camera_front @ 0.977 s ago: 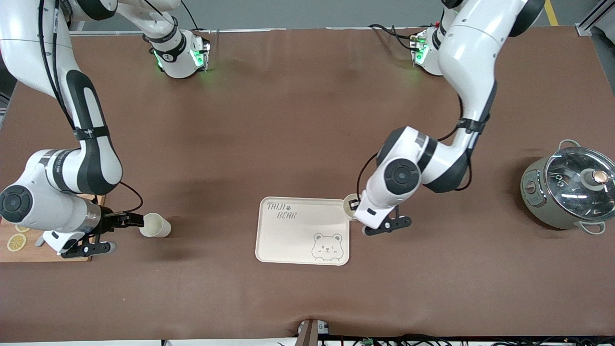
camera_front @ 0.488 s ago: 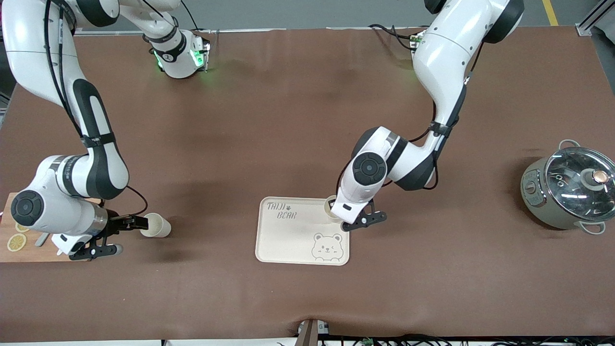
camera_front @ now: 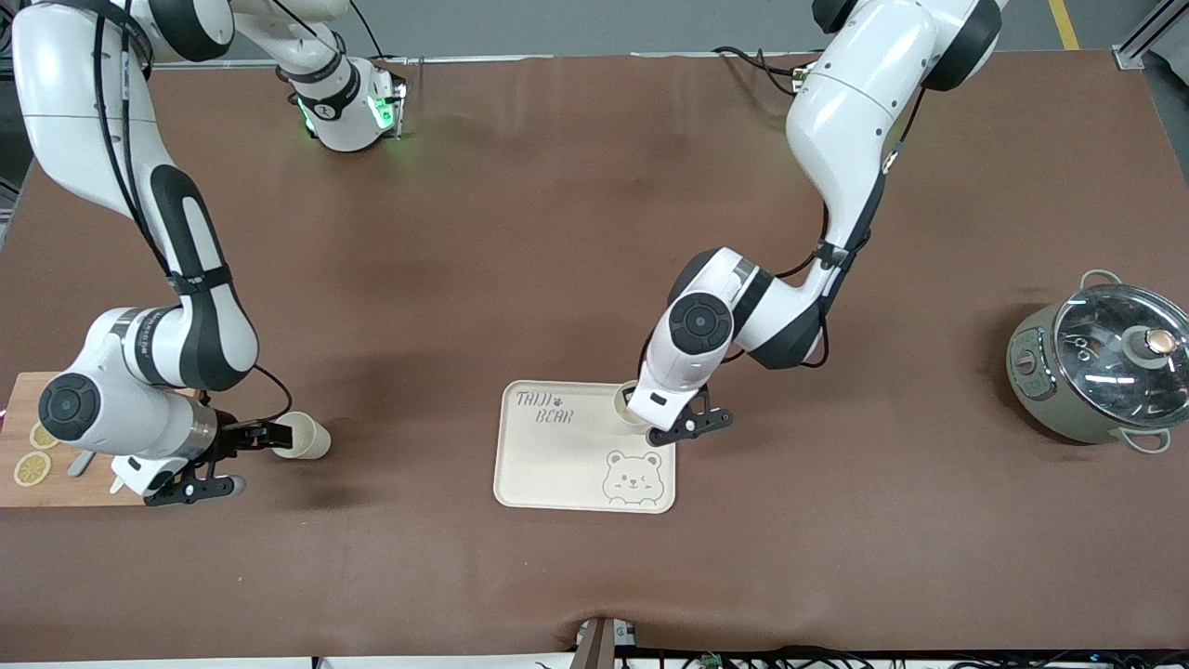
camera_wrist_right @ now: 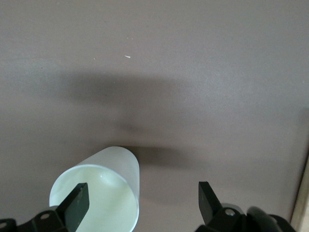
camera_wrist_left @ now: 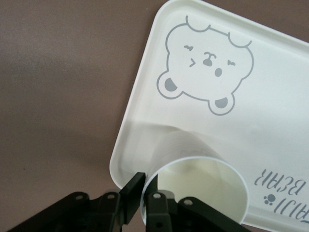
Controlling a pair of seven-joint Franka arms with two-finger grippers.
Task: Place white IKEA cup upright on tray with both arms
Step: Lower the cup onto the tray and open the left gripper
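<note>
A cream tray [camera_front: 557,465] with a bear face lies near the table's middle. My left gripper [camera_front: 639,409] is shut on the rim of an upright white cup [camera_front: 624,400], one finger inside and one outside. It holds the cup over the tray's corner toward the left arm's end. In the left wrist view the fingers [camera_wrist_left: 133,195] pinch the cup [camera_wrist_left: 203,186] over the tray [camera_wrist_left: 270,135]. A second white cup [camera_front: 305,437] lies on its side on the table. My right gripper [camera_front: 267,434] is open at its mouth. In the right wrist view one finger [camera_wrist_right: 77,203] is at the cup's [camera_wrist_right: 108,169] opening.
A wooden cutting board [camera_front: 56,483] with lemon slices lies under the right arm's wrist, at the table's edge. A grey pot with a glass lid [camera_front: 1101,372] stands toward the left arm's end.
My left arm carried its cup from beside the tray's edge to over the tray's corner. My right gripper moved in closer to the lying cup's mouth.
</note>
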